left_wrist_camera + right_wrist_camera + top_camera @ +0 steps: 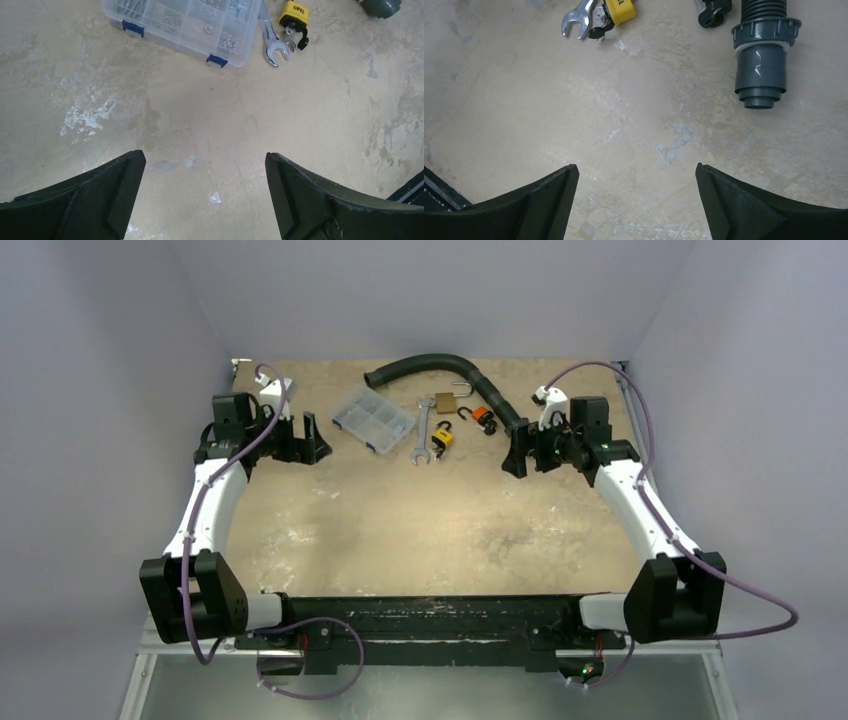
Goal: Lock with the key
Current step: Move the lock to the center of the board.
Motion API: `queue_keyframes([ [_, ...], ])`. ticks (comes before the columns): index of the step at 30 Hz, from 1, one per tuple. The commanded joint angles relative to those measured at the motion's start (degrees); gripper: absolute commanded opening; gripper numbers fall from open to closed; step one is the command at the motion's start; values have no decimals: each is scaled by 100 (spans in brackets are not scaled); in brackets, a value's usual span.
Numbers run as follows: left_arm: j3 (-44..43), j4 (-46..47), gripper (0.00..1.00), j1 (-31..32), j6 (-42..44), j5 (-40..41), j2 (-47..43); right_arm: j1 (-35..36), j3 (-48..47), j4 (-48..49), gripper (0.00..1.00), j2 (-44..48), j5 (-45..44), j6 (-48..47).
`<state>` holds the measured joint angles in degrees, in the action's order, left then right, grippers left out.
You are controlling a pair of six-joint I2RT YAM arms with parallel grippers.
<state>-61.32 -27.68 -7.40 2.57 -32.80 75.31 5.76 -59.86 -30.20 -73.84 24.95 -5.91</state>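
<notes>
Your left hand [204,159], right hand [636,169]: both spread wide, holding nothing, over beige desk [210,100]. Small yellow padlock [294,12] lies untouched beside steel spanner [270,42], far centre. Locking not begun; everything left.

The yellow padlock [294,14] carries black lettering on its body, reading roughly "UPEL", slightly blurred.

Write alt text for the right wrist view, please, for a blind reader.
The right pincer hangs open over the table, holding nothing. At the top edge lie a wrench and a yellow padlock; a grey hose end lies at upper right.
</notes>
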Motion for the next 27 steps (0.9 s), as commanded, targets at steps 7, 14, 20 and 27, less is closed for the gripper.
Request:
queue_keyframes([
  [7, -66, 272, 100, 36, -168, -831, 48, 503, -1477, 826, 99, -1585, -382, 541],
  [14, 57, 382, 100, 31, -205, -820, -205, 1015, -2574, 1229, 94, -2756, -945, 907],
  [20, 96, 468, 100, 28, -389, -812, -272, 1545, -3820, 1009, 83, -3947, -1311, 965],
  [27, 93, 360, 100, 28, -354, -731, -333, 1917, -4734, 839, 77, -4900, -1488, 896],
])
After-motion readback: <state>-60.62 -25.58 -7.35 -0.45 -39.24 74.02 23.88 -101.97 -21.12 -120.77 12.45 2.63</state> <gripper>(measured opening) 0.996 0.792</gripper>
